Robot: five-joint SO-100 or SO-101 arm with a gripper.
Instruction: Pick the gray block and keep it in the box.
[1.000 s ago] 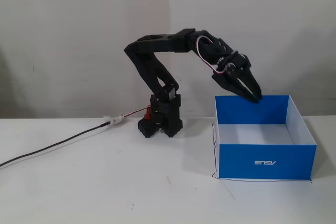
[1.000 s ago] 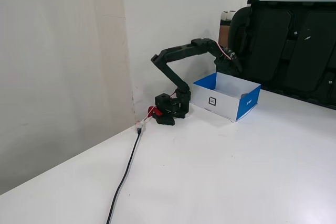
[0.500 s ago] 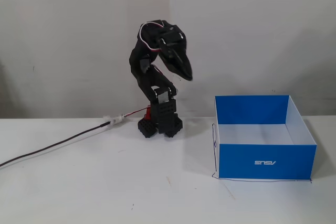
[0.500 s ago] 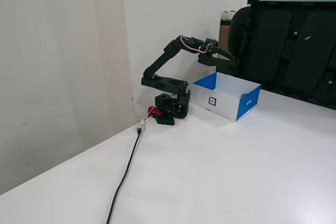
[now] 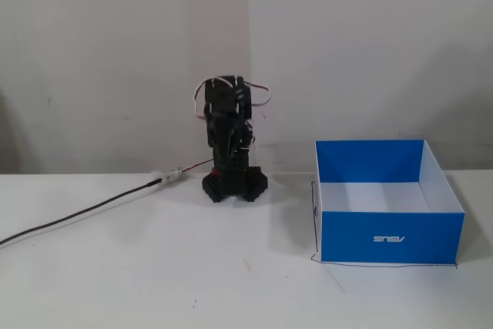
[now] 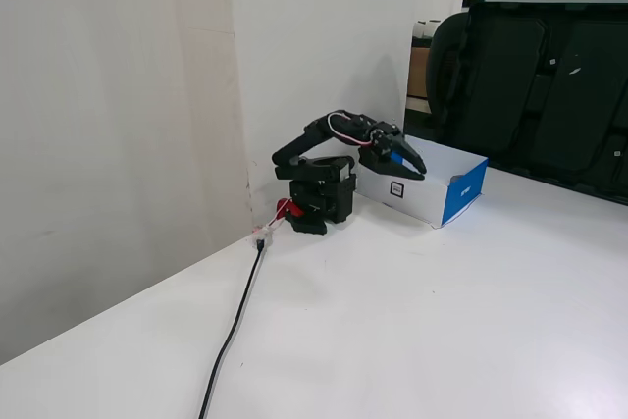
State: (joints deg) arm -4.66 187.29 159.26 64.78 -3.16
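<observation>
White table (image 5: 154,283), blue white-lined box (image 5: 389,240).

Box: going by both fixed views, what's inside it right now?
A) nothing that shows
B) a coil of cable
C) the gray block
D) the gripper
A: in a fixed view the box shows only bare white floor and walls, and the gripper hangs folded near the arm's base, outside it.

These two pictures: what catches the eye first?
The bright blue box with its white inside, open-topped on the white table, right of center in a fixed view. Next, the small black robot arm folded up against the wall, a black cable trailing from its base.
</observation>
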